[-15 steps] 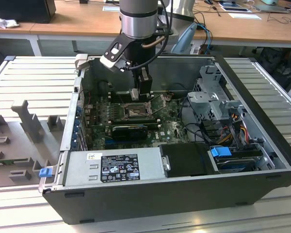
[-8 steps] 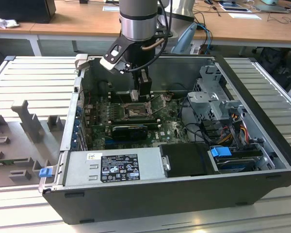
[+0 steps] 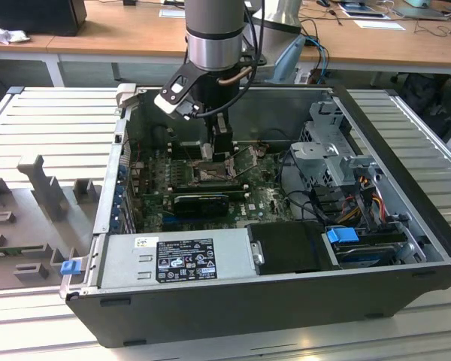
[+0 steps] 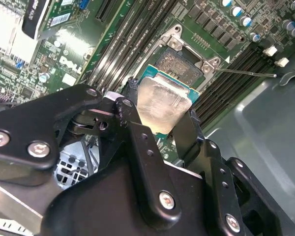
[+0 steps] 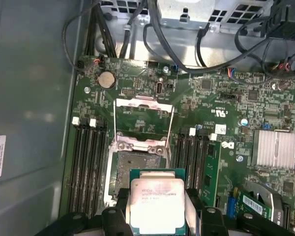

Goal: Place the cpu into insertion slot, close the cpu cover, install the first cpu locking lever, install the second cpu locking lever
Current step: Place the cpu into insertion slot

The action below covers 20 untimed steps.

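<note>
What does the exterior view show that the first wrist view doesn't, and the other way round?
Exterior view: the tall grey robot arm, the black computer case and wooden desks behind it. First wrist view: the cpu gripped in the claw, close to the insertion slot, the cpu cover flipped open, and a round coin battery. Both: the green circuit board with the claw over it.

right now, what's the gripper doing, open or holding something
gripper: shut on the cpu, held near the insertion slot, cpu cover up.
</note>
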Each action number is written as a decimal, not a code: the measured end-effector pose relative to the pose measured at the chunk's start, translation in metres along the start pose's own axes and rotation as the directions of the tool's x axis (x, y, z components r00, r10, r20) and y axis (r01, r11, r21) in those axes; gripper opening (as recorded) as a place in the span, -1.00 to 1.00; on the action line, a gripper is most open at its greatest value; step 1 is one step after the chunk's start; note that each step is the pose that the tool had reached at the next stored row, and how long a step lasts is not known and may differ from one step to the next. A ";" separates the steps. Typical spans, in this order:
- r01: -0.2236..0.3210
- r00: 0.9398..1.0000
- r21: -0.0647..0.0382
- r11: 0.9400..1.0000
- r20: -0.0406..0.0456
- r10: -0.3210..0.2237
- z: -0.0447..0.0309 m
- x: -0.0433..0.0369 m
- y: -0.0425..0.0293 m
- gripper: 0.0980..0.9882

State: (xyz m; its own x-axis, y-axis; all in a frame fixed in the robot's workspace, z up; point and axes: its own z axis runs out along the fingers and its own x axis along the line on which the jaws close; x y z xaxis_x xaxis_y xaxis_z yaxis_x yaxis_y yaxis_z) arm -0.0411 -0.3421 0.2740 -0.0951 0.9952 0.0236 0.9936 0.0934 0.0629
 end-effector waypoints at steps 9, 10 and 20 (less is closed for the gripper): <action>-0.074 0.997 -0.002 0.997 0.004 0.074 0.0029 0.0000 -0.0004 -0.03; -0.085 0.996 -0.002 0.996 0.005 0.085 0.0032 -0.0001 -0.0005 -0.03; -0.125 0.992 -0.004 0.992 0.014 0.125 0.0155 0.0011 -0.0023 -0.03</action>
State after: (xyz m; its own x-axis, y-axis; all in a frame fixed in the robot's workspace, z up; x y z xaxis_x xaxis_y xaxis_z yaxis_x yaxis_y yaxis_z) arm -0.0426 -0.3407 0.2584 0.0308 0.9994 0.0169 0.9975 -0.0318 0.0631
